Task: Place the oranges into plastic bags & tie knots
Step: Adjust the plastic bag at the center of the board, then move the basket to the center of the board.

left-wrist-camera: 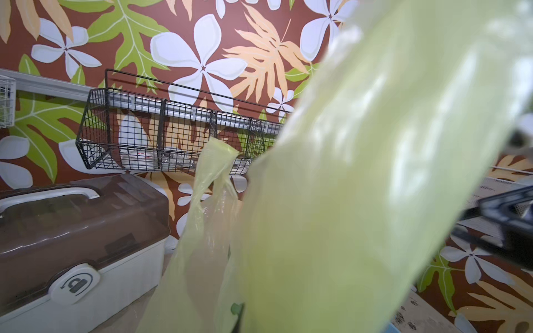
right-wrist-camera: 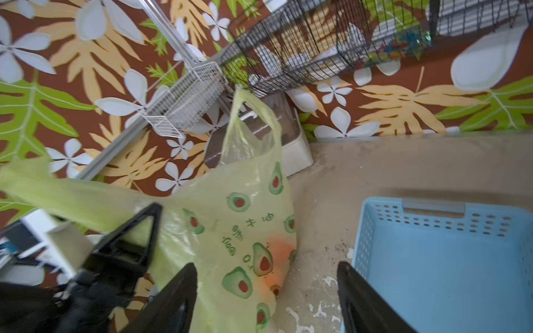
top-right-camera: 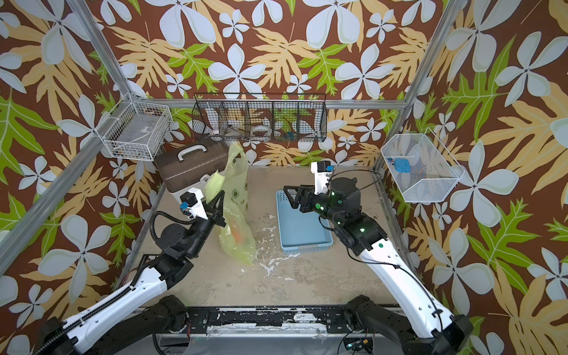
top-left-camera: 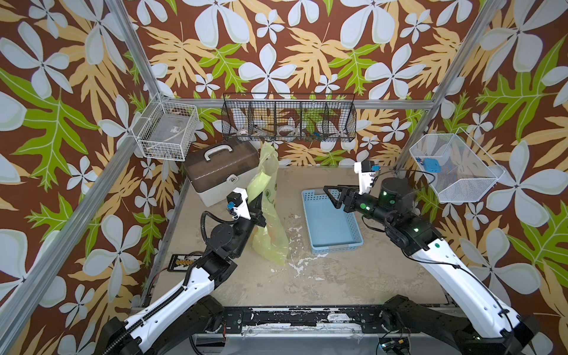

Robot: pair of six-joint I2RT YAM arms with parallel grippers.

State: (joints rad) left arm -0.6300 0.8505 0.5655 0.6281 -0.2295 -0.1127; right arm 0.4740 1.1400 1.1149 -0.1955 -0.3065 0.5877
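Robot test cell in a lab. Indicators: an aluminium frame [top-left-camera: 136, 52] encloses a worn, stained tabletop [top-left-camera: 338, 276]; flower-print wall panels [top-left-camera: 276, 46] cover three sides; two robot arms [top-left-camera: 442, 261] are mounted on a black base rail [top-left-camera: 292, 319] at the front edge; wire baskets [top-left-camera: 289, 118] hang along the walls

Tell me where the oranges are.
The oranges glow through the plastic bag's lower part in a top view, left of centre on the table, between the left claw and the blue basket.

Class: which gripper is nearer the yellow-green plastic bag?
Left. The left gripper is shut on the plastic bag, at its handle; the right gripper stands open, apart from it, near the blue basket.
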